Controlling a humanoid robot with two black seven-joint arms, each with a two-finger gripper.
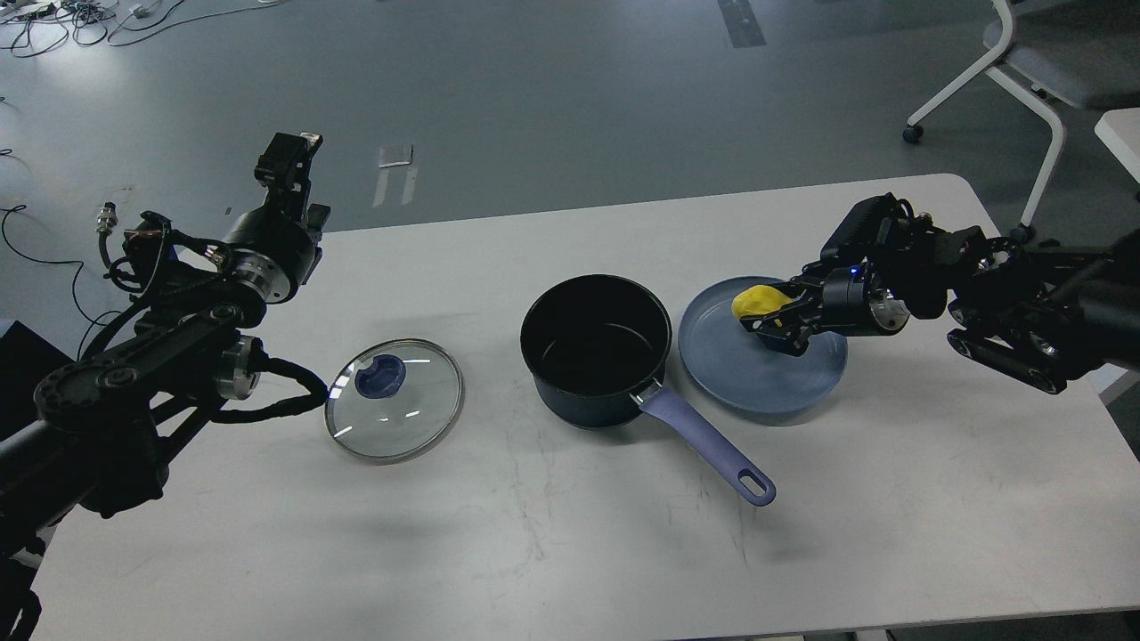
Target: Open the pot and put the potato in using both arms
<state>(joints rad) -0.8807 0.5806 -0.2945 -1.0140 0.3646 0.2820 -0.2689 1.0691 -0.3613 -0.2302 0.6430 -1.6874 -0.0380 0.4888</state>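
The dark pot (595, 352) with a purple handle (708, 446) stands open at the table's middle. Its glass lid (394, 400) with a blue knob lies flat on the table to the left. The yellow potato (754, 303) is held in my right gripper (768, 313), lifted a little above the blue plate (757, 374) to the right of the pot. My left gripper (287, 156) is raised at the far left, beyond the table's back edge, empty; its fingers are seen end-on.
The white table (570, 534) spans the view. A white office chair (1033, 62) stands on the floor at the back right. Cables lie on the floor at the far left.
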